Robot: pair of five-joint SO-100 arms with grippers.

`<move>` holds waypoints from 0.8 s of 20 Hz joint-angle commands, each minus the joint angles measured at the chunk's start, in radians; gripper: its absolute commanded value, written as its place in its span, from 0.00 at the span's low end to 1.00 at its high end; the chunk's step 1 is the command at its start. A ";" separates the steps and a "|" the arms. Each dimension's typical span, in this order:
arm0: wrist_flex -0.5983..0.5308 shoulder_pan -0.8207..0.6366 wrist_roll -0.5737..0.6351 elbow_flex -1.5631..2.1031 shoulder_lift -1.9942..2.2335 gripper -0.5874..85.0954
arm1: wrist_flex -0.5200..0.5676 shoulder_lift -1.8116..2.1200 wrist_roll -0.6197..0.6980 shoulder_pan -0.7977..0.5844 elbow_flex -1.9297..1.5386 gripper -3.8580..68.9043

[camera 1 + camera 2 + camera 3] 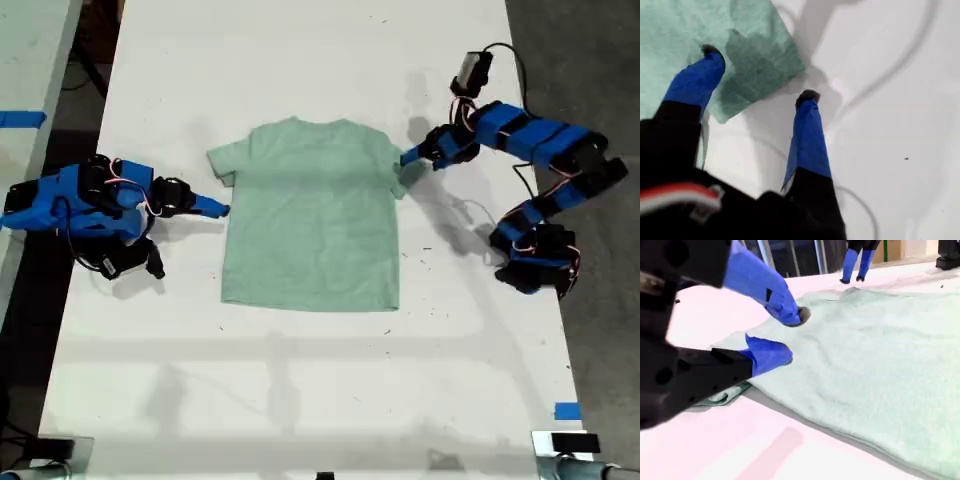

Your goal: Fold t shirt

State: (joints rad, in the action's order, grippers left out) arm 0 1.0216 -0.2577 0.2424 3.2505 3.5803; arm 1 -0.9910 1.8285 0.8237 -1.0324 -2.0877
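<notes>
Exterior view shows two blue arms reaching in low over the white table [300, 60] from opposite sides: the first gripper [760, 75] has its jaws spread wide, one fingertip [710, 52] over a sleeve and the other on bare table just beside the sleeve's edge, while the second gripper [790, 335] is parted narrowly at the opposite sleeve, holding nothing. One t shirt [312, 215] lies flat between the two grippers, its neck-to-hem axis running across the line joining them, with the neck pointing toward the exterior view's top.
</notes>
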 commanded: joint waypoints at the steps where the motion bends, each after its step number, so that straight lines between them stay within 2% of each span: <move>1: -0.011 0.015 -0.015 0.041 0.011 0.09 | 0.025 -0.149 0.009 0.003 0.144 0.46; 2: -0.011 0.015 -0.015 0.041 0.011 0.08 | 0.021 -0.184 0.014 0.020 0.169 0.41; 4: -0.011 0.015 -0.018 0.041 0.011 0.08 | 0.006 -0.219 0.000 0.038 0.196 0.08; 6: -0.011 0.015 -0.020 0.041 0.011 0.08 | -0.006 -0.225 0.011 0.046 0.206 0.08; 11: -0.011 0.015 -0.021 0.041 0.011 0.07 | -0.126 -0.061 0.006 0.064 0.268 0.08; 14: -0.011 0.015 -0.023 0.041 0.011 0.07 | -0.221 -0.011 -0.017 0.160 0.454 0.08; 16: -0.011 0.015 -0.025 0.041 0.011 0.06 | -0.210 -0.037 -0.048 0.262 0.571 0.08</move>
State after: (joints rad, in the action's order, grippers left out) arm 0 1.0216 -0.2577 0.2332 3.2505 3.5803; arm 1 -1.2026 1.7472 0.8069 -0.8590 -1.6674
